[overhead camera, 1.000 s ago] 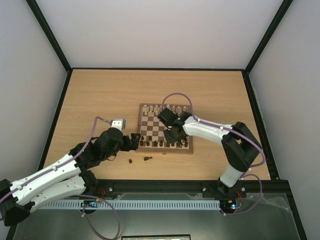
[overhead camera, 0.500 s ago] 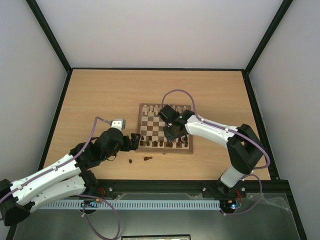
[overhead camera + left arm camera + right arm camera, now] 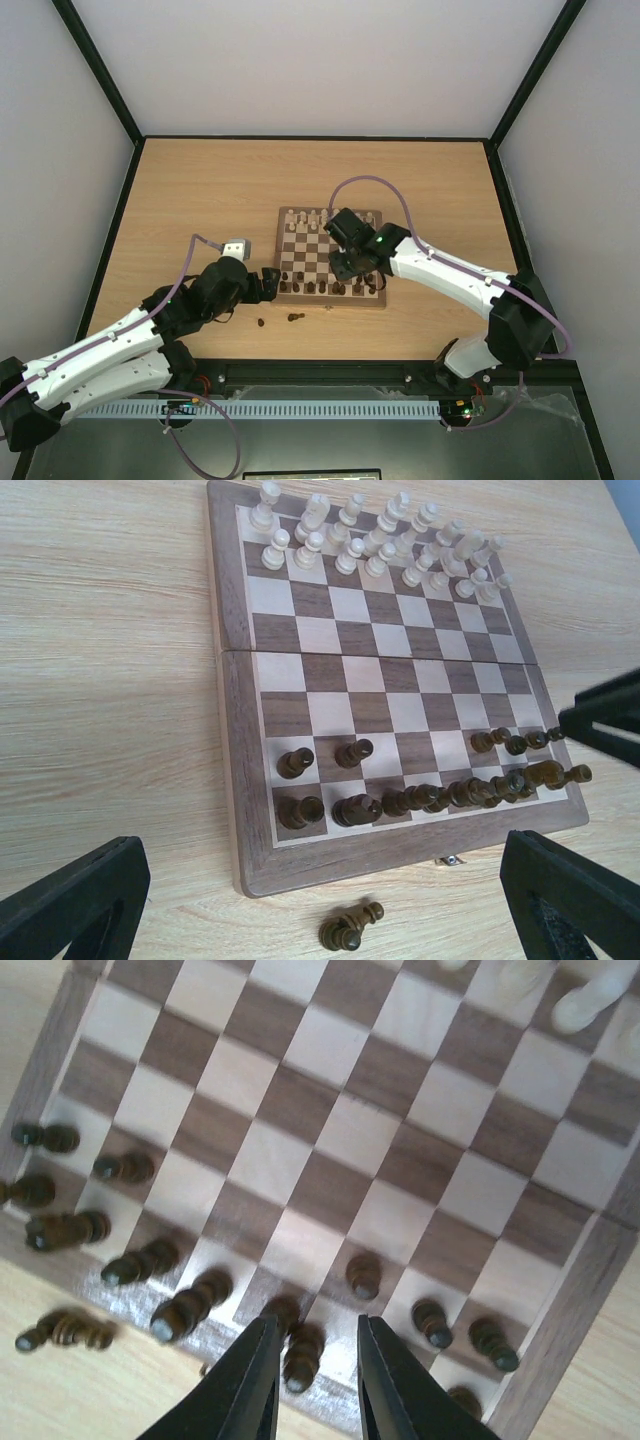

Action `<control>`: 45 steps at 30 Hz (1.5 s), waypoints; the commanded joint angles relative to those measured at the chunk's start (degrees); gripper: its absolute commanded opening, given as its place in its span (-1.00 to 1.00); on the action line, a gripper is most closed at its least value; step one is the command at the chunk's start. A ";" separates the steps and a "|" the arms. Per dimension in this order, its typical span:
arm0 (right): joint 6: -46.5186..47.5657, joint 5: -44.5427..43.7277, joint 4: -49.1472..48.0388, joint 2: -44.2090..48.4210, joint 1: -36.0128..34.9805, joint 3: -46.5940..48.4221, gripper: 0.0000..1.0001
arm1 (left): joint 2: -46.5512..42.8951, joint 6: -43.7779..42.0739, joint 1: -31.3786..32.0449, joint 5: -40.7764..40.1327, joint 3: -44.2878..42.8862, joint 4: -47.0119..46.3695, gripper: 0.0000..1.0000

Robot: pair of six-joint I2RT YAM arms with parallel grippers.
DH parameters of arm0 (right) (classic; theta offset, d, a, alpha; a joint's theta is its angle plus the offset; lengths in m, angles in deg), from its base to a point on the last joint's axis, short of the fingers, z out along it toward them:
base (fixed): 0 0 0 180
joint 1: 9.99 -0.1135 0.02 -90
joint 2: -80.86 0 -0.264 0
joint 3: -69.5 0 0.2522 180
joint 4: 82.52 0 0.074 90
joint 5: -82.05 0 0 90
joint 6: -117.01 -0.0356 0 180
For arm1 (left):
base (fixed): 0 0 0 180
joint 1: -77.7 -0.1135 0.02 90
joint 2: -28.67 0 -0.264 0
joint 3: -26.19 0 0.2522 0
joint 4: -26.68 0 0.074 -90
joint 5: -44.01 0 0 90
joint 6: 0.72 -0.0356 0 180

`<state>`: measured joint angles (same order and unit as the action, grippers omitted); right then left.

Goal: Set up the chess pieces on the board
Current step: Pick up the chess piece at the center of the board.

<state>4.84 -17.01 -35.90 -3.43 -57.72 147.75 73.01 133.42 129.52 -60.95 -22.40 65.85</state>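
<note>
The board (image 3: 330, 257) lies mid-table, pale pieces along its far rows. Dark brown chess pieces (image 3: 420, 798) stand in its two nearest rows, several of them crowded or leaning. Two more dark pieces (image 3: 350, 928) lie fallen on the table just off the near edge; they also show in the top view (image 3: 294, 317). My left gripper (image 3: 320, 880) is wide open and empty, low at the board's near-left corner (image 3: 268, 283). My right gripper (image 3: 316, 1325) is open and empty above the near rows (image 3: 350, 268), with a dark piece (image 3: 300, 1358) below the gap between its fingers.
Another loose dark piece (image 3: 260, 322) lies on the table left of the fallen pair. The right gripper's black tip (image 3: 605, 715) reaches in at the board's near right. Pale pieces (image 3: 380, 540) fill the far rows. Black frame rails border the table.
My right arm's elbow has swung out to the right, and its gripper shifted slightly over the near rows. The left arm has hardly moved.
</note>
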 commanded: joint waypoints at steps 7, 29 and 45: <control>-3.34 -0.66 5.55 3.70 -8.08 -3.65 -0.57 | 0.34 1.15 -0.25 -0.87 1.06 0.87 0.98; -2.61 6.63 -1.44 -18.38 -24.21 13.65 -0.42 | -31.57 5.74 -0.26 -8.55 -8.53 8.63 0.98; -0.99 3.72 3.99 -36.71 -27.16 28.94 -0.31 | -35.20 4.37 -0.31 -9.30 -12.45 13.07 0.98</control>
<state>3.05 -11.99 -36.23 -38.16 -84.75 173.15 38.67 138.73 129.47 -69.58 -33.50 77.21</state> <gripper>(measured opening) 0.347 0.990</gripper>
